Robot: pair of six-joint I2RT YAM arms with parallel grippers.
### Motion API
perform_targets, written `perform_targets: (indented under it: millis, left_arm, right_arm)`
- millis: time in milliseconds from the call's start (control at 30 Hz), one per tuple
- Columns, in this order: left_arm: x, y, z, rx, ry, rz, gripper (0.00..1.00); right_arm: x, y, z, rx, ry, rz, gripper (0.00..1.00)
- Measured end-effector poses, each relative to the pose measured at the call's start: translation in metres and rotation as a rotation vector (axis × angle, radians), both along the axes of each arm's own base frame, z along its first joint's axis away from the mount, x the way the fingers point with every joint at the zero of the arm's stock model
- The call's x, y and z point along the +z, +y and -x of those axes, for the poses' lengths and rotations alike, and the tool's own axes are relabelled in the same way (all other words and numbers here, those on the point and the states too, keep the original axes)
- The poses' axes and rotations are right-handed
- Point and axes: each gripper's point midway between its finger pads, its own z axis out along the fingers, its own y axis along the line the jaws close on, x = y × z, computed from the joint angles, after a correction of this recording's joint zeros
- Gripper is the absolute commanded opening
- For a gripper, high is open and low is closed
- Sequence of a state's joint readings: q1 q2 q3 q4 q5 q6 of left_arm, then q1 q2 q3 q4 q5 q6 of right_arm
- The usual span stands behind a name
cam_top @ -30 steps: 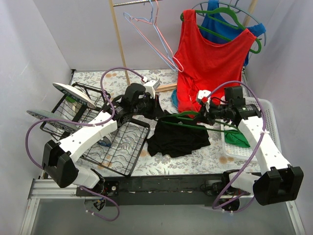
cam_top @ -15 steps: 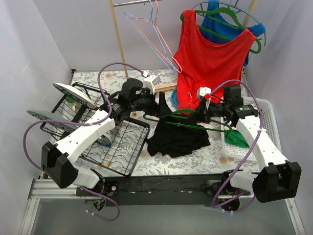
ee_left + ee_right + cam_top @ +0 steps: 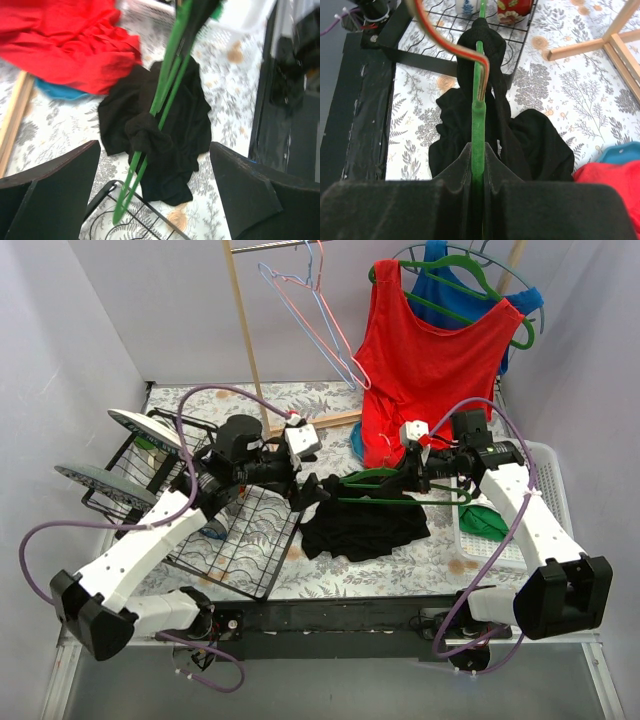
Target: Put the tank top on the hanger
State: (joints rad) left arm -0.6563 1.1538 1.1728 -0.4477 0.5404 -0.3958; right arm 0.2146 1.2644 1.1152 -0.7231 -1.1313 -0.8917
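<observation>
**1. Right gripper**. The jaws are closed narrow on the hanger, clamping its green bar edge-on. In the wrist view the frame runs away from the fingers toward 12 o'clock. It appears to be carried off the table.

**2. Left gripper**. The jaws are spread wide and grip nothing. The hanger's far end, with a knot of black cloth on it, sits in the gap between the 2 fingers. As far as the wrist view shows, it touches neither finger.

**3. Tank top**. Black and crumpled. 1 narrow part is bunched round the hanger's end at 9 o'clock in the top view. The bulk lies heaped on the table at 6 o'clock of the hanger, just beneath it.

**4. Step in hand (judged).** Threading is begun, with 1 shoulder on the frame and the rest not yet on.

**5. Next move (judged).**
- The left gripper needs to close on the hanger's far end, with the cloth bunched on it.
- The right gripper needs to hold the hanger steady meanwhile.
- Which fold is the 2nd strap cannot be told.

**6. Surroundings.**
- Dish rack, at 9 o'clock of the heap.
- Red tank top, hanging at 12 o'clock of the hanger.
</observation>
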Motion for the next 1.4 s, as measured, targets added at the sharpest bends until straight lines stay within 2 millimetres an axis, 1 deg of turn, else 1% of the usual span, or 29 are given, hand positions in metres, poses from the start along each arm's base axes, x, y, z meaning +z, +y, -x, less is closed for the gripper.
perform_targets:
  millis: [100,267,333,367,500,633,667,700,800,833,967,1000,1033,1067,1133,1233,1300,1367,1400]
  left_arm:
    - [-0.017,-0.011,0.0,-0.09,0.008,-0.039,0.86]
    - [-0.048,-0.033,-0.002,-0.222,0.095,-0.076,0.8]
    - [-0.056,-0.039,0.001,-0.263,0.132,-0.075,0.76]
    - [-0.056,-0.041,0.002,-0.277,0.146,-0.071,0.69]
    - [-0.055,-0.052,0.004,-0.324,0.188,-0.048,0.55]
    - [-0.053,-0.057,0.009,-0.349,0.22,-0.031,0.5]
    - [-0.054,-0.058,0.011,-0.356,0.231,-0.029,0.46]
    - [-0.054,-0.059,0.012,-0.36,0.243,-0.027,0.35]
    - [-0.055,-0.06,0.015,-0.363,0.267,-0.023,0.18]
    - [-0.054,-0.061,0.016,-0.364,0.271,-0.02,0.0]
    - [-0.054,-0.063,0.015,-0.354,0.269,-0.018,0.0]
    - [-0.055,-0.063,0.014,-0.344,0.269,-0.02,0.0]
    - [-0.057,-0.063,0.012,-0.326,0.277,-0.024,0.0]
    - [-0.058,-0.063,0.011,-0.308,0.283,-0.027,0.0]
    - [-0.06,-0.062,0.008,-0.263,0.291,-0.03,0.0]
    - [-0.072,-0.054,0.005,-0.162,0.332,-0.041,0.0]
    - [-0.083,-0.047,0.006,-0.103,0.367,-0.044,0.0]
    - [-0.095,-0.038,0.01,-0.045,0.411,-0.047,0.0]
    - [-0.098,-0.035,0.01,-0.023,0.425,-0.045,0.0]
  right_arm:
    - [0.0,0.004,0.007,0.037,0.001,0.009,0.01]
    - [0.002,0.014,0.019,0.094,-0.008,0.016,0.01]
    - [0.003,0.017,0.022,0.111,-0.004,0.018,0.01]
    - [0.003,0.018,0.023,0.116,-0.002,0.02,0.01]
    - [0.002,0.023,0.022,0.137,0.004,0.024,0.01]
    - [-0.001,0.024,0.023,0.145,0.019,0.031,0.01]
    - [-0.001,0.024,0.023,0.146,0.021,0.032,0.01]
    - [-0.001,0.024,0.023,0.147,0.021,0.032,0.01]
    - [0.0,0.024,0.024,0.148,0.024,0.033,0.01]
    - [0.001,0.024,0.024,0.149,0.024,0.033,0.01]
    - [0.0,0.023,0.023,0.14,0.054,0.04,0.01]
    - [-0.001,0.022,0.023,0.137,0.065,0.043,0.06]
    - [-0.002,0.022,0.023,0.134,0.071,0.046,0.25]
    - [-0.003,0.022,0.022,0.126,0.082,0.052,0.33]
    - [-0.005,0.021,0.019,0.106,0.098,0.071,0.45]
    - [-0.005,0.019,0.009,0.052,0.109,0.101,0.52]
    - [-0.002,0.015,0.0,0.0,0.108,0.11,0.54]
    - [0.003,0.003,-0.014,-0.088,0.107,0.114,0.55]
    - [0.007,-0.003,-0.02,-0.128,0.101,0.113,0.56]
